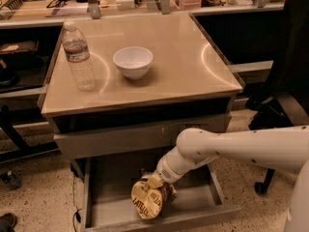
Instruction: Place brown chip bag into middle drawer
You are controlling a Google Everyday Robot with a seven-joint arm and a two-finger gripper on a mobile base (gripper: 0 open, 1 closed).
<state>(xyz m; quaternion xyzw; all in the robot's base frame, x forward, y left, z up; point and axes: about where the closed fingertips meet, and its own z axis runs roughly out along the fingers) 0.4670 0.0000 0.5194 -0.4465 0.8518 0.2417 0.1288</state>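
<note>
Arm (241,146): smooth, glossy white shell; thick round tube with a bulbous, rounded elbow. Wrist section is narrower and greyer, ringed by dark seams. Gripper (155,180) at its tip, low over the middle drawer (207,197), mostly hidden against the brown chip bag (148,203).

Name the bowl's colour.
The bowl is white, camera view. Hand over middle drawer, at brown chip bag.

The middle drawer (110,203) is standing pulled out with its left half lying open from above, while the brown chip bag (149,200) is blocking the front centre, the end effector (157,180) sitting at the bag's top. The white arm (231,149) is crossing over the drawer's right side, and the closed drawer front (120,139) above is overhanging its back. A water bottle (79,57) and a bowl (133,62) are occupying the left of the tabletop (183,71).
</note>
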